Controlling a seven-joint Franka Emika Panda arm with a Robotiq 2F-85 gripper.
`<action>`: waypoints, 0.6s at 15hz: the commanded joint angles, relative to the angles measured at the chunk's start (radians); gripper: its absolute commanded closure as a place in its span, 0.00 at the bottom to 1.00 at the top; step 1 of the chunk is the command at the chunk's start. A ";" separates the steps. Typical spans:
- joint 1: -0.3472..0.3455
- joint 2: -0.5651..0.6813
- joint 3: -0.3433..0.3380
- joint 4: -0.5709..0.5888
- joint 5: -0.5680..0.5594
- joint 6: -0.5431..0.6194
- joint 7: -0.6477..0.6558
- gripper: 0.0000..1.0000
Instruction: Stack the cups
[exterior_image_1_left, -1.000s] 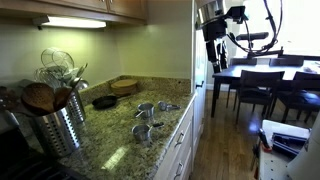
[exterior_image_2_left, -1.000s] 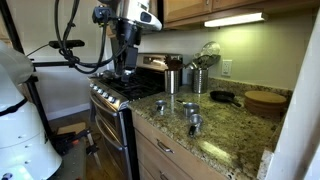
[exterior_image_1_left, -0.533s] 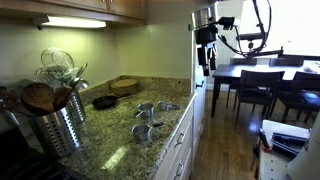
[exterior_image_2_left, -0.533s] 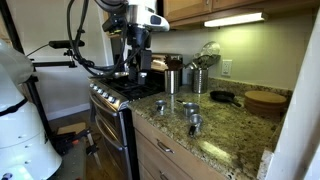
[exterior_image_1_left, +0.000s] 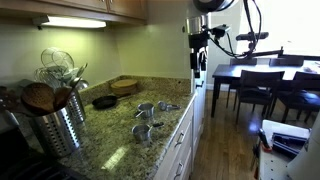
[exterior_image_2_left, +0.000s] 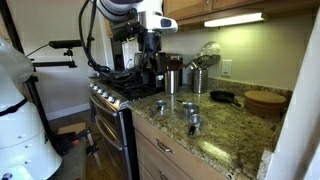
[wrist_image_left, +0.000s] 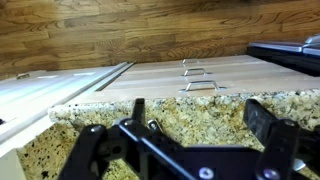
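The cups (exterior_image_1_left: 141, 133) sit apart and unstacked near the front edge of the granite counter (exterior_image_1_left: 108, 128). The gripper (exterior_image_1_left: 198, 66) hangs high in the air, well apart from them. In the wrist view its jaws are spread wide and hold nothing.

In an exterior view I look along the worktop (exterior_image_1_left: 105, 140) from beside the holder (exterior_image_1_left: 60, 128); in an exterior view I face back toward the stove (exterior_image_2_left: 125, 92). Both share the cups (exterior_image_1_left: 141, 132) mid-worktop. My wrist view skims the worktop edge closely.
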 joint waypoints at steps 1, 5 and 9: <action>-0.003 0.003 0.004 0.001 0.002 -0.002 -0.001 0.00; -0.001 0.016 -0.002 -0.003 0.013 0.023 -0.006 0.00; 0.000 0.071 -0.011 -0.007 0.032 0.127 -0.010 0.00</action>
